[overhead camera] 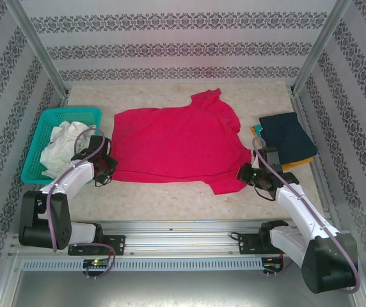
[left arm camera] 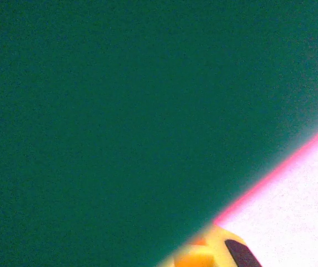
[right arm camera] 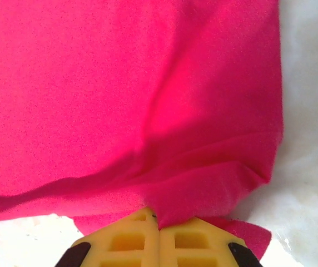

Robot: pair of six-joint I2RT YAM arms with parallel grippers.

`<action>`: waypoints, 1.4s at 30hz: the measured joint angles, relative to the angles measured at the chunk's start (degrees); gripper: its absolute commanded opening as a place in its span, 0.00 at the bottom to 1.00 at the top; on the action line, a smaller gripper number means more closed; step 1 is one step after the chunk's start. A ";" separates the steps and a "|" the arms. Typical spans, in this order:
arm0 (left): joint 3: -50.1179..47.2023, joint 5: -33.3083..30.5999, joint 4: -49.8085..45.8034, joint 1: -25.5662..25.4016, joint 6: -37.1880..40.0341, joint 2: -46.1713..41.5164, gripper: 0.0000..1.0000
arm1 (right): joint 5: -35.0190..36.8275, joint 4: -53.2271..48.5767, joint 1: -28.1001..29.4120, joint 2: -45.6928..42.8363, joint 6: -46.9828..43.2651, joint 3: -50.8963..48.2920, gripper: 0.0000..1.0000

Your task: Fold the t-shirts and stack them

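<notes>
crimson shirt [overhead camera: 176,141] is lying unfolded, right claw [right arm camera: 158,216] pinching its sleeve, left claw [overhead camera: 108,166] shut at its hem; navy shirt [overhead camera: 288,135] is sitting folded.

Navy t-shirt [overhead camera: 287,135] hides most of yellow-orange t-shirt [overhead camera: 296,164]

At middle left of the overhead frame, a teal mesh basket [overhead camera: 36,146] on the desk [overhead camera: 170,199], heaped with crumpled white cloth [overhead camera: 64,144]. Pale, marbled desk surface, bare along the near strip. Behind and to both sides, walls [overhead camera: 170,45] papered in dark ornamental bands. Slanting metal posts [overhead camera: 39,48] at the upper corners. Along the bottom, a metal rail [overhead camera: 183,230].
</notes>
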 measured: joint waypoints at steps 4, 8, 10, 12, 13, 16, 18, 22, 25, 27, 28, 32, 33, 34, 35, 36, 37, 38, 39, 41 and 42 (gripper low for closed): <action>-2.51 -0.46 0.13 0.15 -0.94 -2.78 0.00 | 1.18 -3.15 0.00 -1.55 1.22 -0.42 0.00; -4.50 -1.09 0.13 0.15 -2.03 -5.11 0.06 | 1.16 -6.25 0.00 -1.84 1.73 -0.42 0.24; -5.01 -1.16 0.07 0.15 -2.32 -5.86 0.16 | 1.11 -8.48 0.00 -1.68 1.68 -0.39 0.43; -5.09 -1.29 -0.66 0.15 -2.67 -6.29 0.32 | 1.18 -10.93 0.00 -1.81 1.33 -0.26 0.58; -5.09 -1.49 -1.64 0.17 -2.91 -6.67 0.45 | 1.33 -11.82 0.00 -2.29 1.27 -0.22 0.63; -5.01 -2.91 -5.14 0.20 -3.37 -8.85 0.71 | 2.16 -13.16 0.00 -5.86 0.63 0.17 0.71; -4.00 -3.85 -7.30 0.20 -2.86 -10.56 0.84 | 3.10 -12.83 -0.02 -7.30 -0.17 1.49 0.72; 3.10 -5.60 -9.18 -0.31 -0.52 -9.51 0.95 | 5.05 -8.98 -0.07 -2.82 -2.54 6.69 0.69; 8.59 -5.38 -6.93 -1.92 1.18 -3.87 0.96 | 5.73 -3.61 -0.85 7.50 -4.37 12.15 0.60; 11.13 -4.63 -3.76 -3.04 2.08 1.18 0.96 | 5.75 -0.46 -1.64 15.19 -4.85 16.31 0.54; 12.41 -3.91 -2.01 -3.65 2.47 4.39 0.96 | 5.86 0.96 -1.99 18.95 -4.85 18.56 0.51; 16.39 -0.96 3.50 -4.83 2.69 15.58 0.96 | 5.88 6.91 -2.80 32.59 -4.04 27.82 0.38; 16.87 -0.31 4.57 -4.85 2.69 17.49 0.96 | 5.88 7.72 -3.08 35.19 -3.52 29.88 0.36; 17.22 0.50 5.60 -4.85 2.67 19.28 0.96 | 5.86 8.74 -3.19 38.07 -2.91 32.15 0.33; 17.35 1.07 6.51 -4.85 2.62 20.76 0.96 | 5.73 9.68 -3.43 40.92 -2.16 34.38 0.31; 17.35 1.64 7.04 -4.85 2.60 21.70 0.96 | 5.68 10.51 -3.69 43.36 -1.53 36.33 0.30; 17.35 2.10 7.30 -4.85 2.49 22.64 0.96 | 5.53 11.08 -3.85 45.72 -0.68 38.23 0.28; 17.35 2.34 7.50 -4.85 2.49 23.28 0.96 | 5.40 11.56 -4.17 48.11 0.11 40.17 0.26; 17.35 2.40 7.74 -4.85 2.49 23.41 0.96 | 5.11 11.82 -4.20 49.96 0.87 41.75 0.24; 17.35 2.80 8.76 -4.85 2.47 23.43 0.96 | 4.31 12.35 -4.48 54.12 2.32 45.35 0.21; 17.35 2.99 9.07 -4.85 2.47 23.52 0.96 | 4.00 12.48 -4.46 55.63 2.91 46.66 0.20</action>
